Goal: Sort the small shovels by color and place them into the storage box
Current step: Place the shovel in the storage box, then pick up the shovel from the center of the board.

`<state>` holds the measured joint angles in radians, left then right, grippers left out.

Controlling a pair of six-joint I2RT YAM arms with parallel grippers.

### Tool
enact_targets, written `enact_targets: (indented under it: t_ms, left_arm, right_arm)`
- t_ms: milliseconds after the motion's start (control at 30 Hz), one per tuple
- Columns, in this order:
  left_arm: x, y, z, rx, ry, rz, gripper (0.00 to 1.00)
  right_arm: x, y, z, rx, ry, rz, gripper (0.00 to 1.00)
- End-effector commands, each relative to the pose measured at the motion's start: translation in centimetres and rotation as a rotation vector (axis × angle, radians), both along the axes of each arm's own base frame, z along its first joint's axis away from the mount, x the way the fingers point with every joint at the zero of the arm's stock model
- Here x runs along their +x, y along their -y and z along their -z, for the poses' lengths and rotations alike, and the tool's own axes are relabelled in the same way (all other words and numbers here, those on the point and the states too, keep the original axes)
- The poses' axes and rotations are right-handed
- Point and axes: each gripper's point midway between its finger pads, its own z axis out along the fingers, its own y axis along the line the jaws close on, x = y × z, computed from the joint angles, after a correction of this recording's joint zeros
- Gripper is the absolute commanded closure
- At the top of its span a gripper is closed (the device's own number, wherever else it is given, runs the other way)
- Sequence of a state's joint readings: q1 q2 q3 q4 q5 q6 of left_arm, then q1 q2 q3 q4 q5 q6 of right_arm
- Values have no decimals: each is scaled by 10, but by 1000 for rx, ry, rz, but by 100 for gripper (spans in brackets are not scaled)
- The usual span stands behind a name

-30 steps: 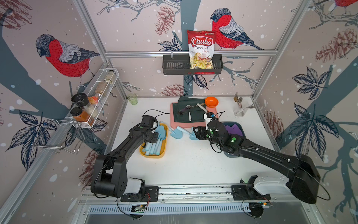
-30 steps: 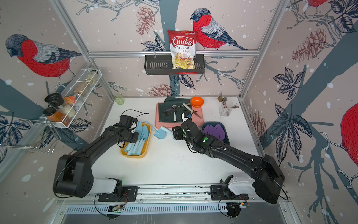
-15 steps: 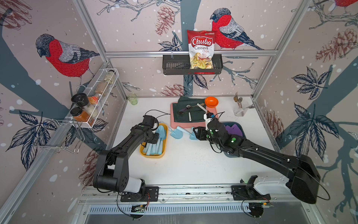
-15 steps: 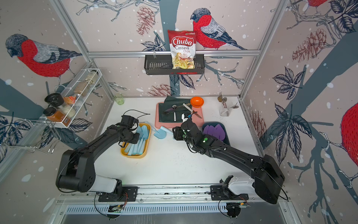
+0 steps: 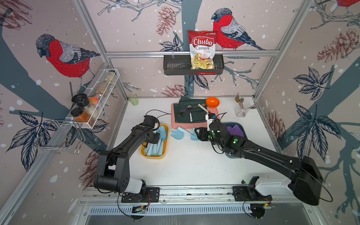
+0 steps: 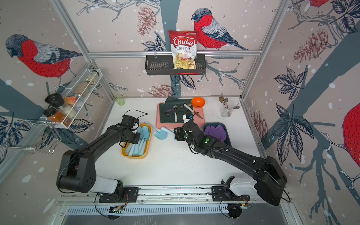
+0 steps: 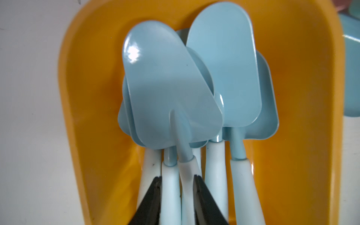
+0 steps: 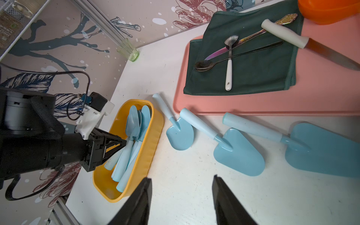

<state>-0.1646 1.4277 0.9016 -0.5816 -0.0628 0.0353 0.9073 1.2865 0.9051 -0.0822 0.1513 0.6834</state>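
Left end effector point(image 7: 177, 187): down in the yellow box point(image 7: 292, 97), jaws a little apart with pale handles between them. Honestly can't tell if it's pinching one or has let go.
Right end effector point(image 8: 181, 187): about half open, nothing in it, hovering over the surface near the loose ones.
Blue pile point(image 7: 165, 87): five or so light blue shovels stacked in the yellow box, blades all pointing one way.
Purple shovels point(image 6: 216, 132): in the dark blue box point(image 6: 214, 123), partly under the right arm (no way to count them).
Left to do: three loose blue shovels point(image 8: 239, 153) lie on the surface. I'd call the job well past halfway.
In the way: the pink tray point(image 8: 321, 97) sits right by their handle ends, and they lie close together, so it's a tight pick. The knife point(image 8: 282, 36) and spoons on the green cloth point(image 8: 253, 74) aren't part of this.
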Motion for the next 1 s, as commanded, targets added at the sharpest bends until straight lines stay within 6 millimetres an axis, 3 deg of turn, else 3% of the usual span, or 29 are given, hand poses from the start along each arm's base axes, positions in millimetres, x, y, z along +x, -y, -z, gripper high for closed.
enact_targets:
  t_ms: [0,167,267,467,600,767,967]
  left_arm:
    - [4,-3,-12,12,59,14,63]
    - [5,8,-34,-42,163,82,58]
    - [-1,32,-43,-135,203,229,56]
    - [-34,93,-69,-293,322,744,50]
    - [-56,122,-83,-225,437,1158,47]
    - [-47,135,-70,-63,363,1473,47]
    - [-9,156,-66,9,295,1691,48]
  right_arm:
    - [2,1,-1,13,4,5,46]
    - [6,7,5,11,-3,-11,46]
    - [13,16,19,10,-39,-20,46]
    - [14,31,27,12,-68,1,46]
    - [10,39,25,19,-64,19,46]
    - [5,49,24,28,-62,42,46]
    - [-4,61,24,45,-62,70,46]
